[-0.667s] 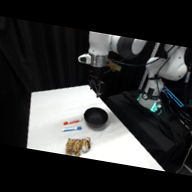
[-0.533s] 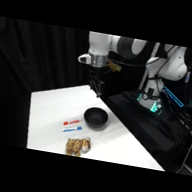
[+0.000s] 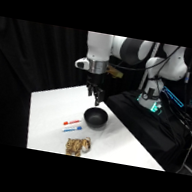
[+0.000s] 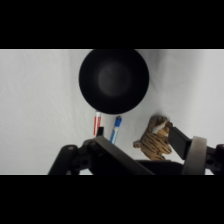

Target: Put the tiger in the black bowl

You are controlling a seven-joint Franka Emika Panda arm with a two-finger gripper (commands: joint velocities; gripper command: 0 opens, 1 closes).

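Side view: the gripper (image 3: 96, 100) hangs above and just behind the black bowl (image 3: 95, 117), holding nothing; the jaws are wide open. The tiger (image 3: 78, 146) lies well in front of the bowl, beyond two sticks (image 3: 71, 126).

Wrist view: the tiger (image 4: 153, 141) sits beside the sticks (image 4: 106, 127). Risk: a descent may snag them.

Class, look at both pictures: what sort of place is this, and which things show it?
Probably a robotics lab: a white robot arm over a bare white table, black backdrop, and test props, a toy tiger and a black bowl.
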